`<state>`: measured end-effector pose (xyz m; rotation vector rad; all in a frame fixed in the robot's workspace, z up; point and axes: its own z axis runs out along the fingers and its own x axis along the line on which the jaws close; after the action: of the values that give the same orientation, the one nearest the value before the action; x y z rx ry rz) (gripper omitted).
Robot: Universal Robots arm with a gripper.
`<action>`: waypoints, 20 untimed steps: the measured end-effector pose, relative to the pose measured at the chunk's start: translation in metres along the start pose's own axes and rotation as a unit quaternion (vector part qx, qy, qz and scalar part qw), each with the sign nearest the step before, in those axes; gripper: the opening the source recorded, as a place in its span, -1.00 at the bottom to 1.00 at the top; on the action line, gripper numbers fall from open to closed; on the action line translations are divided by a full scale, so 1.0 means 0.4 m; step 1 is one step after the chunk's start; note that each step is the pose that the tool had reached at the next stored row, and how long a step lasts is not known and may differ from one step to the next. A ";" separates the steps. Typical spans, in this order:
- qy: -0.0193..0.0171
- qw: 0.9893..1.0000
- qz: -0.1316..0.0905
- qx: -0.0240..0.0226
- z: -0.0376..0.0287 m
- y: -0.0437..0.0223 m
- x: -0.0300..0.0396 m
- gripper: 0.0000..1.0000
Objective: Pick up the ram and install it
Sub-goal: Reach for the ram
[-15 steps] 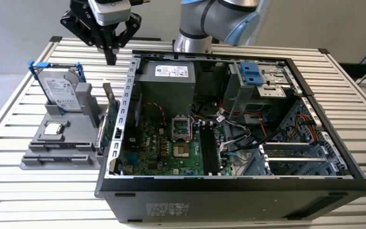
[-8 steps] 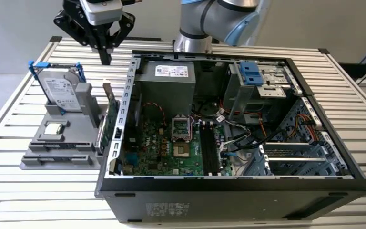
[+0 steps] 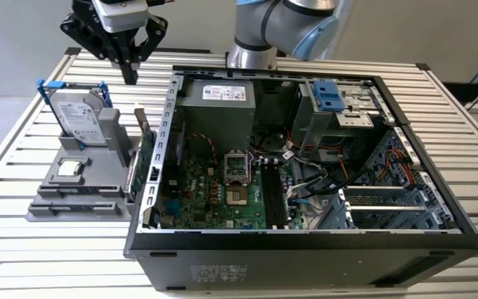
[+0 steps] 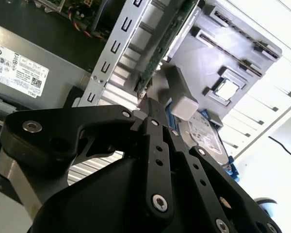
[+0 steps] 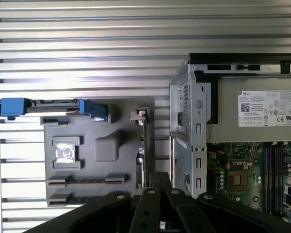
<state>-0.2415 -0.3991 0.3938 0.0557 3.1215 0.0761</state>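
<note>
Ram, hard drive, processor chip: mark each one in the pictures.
ram [image 3: 146, 162]: exterior view, middle of its green board.
hard drive [image 3: 79, 119]: exterior view, its silver face.
processor chip [image 5: 65, 153]: first wrist view, centre of its silver top.

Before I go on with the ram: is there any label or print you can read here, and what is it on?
No text can be quoted reliably.
White label on the power supply: fine print, too small to read.
Label on the hard drive: too small to read.
Sticker on the computer case: blurred.
The ram: no readable print.
</note>
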 end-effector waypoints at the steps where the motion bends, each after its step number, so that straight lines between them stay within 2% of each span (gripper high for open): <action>1: 0.000 1.000 0.000 0.000 0.000 0.000 0.004 -1.00; 20: 0.000 1.000 -0.003 0.000 -0.002 -0.003 0.083 -1.00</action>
<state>-0.2746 -0.3991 0.3938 0.0453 3.1218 0.0762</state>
